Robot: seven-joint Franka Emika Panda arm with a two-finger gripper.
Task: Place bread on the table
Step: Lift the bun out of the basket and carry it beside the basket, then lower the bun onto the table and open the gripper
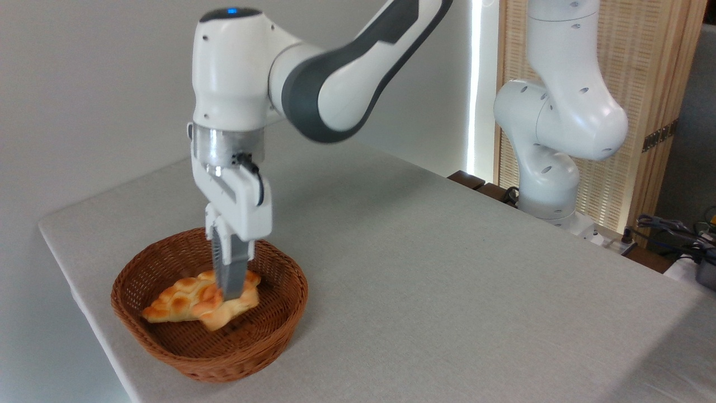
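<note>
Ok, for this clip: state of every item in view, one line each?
bread: in the basket, not yet on the table, gripper fingers down on it
braided loaf: lying in the basket
basket: upright on the table
table: holds only the basket
gripper: lowered into basket; grip unclear

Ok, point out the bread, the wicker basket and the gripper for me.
bread point(184, 299), fixed camera view, on its golden lobed top left of the fingers.
wicker basket point(263, 341), fixed camera view, on its front right wall.
gripper point(228, 291), fixed camera view, at the fingertips down on the bread.
</note>
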